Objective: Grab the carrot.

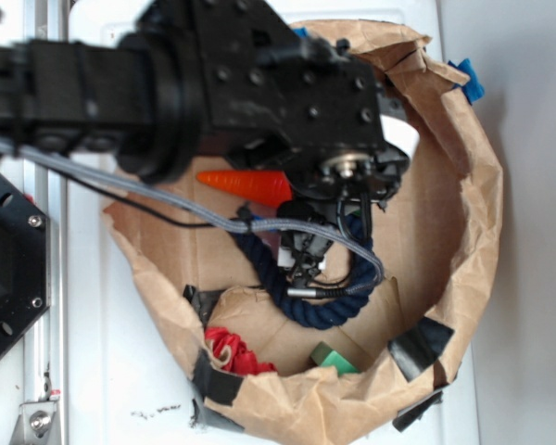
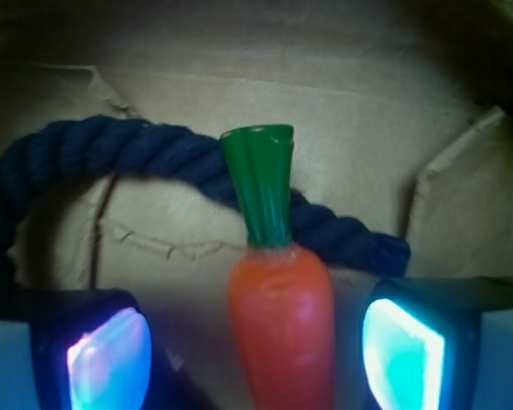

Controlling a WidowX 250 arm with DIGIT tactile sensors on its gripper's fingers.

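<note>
Gripper (image 2: 256, 359) lined up, jaws open either side of the carrot (image 2: 280, 329), pads not touching it, rope (image 2: 154, 149) beyond; closing and lifting not yet done.

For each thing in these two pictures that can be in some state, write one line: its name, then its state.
carrot: lying between the open fingers, stem pointing away, not clamped.
gripper: open, a pad on either side of the carrot.
rope: curved loosely, passing behind the carrot's stem.
paper bag: open, rim crumpled, taped.
red fabric: wadded.
green block: partly hidden.
</note>
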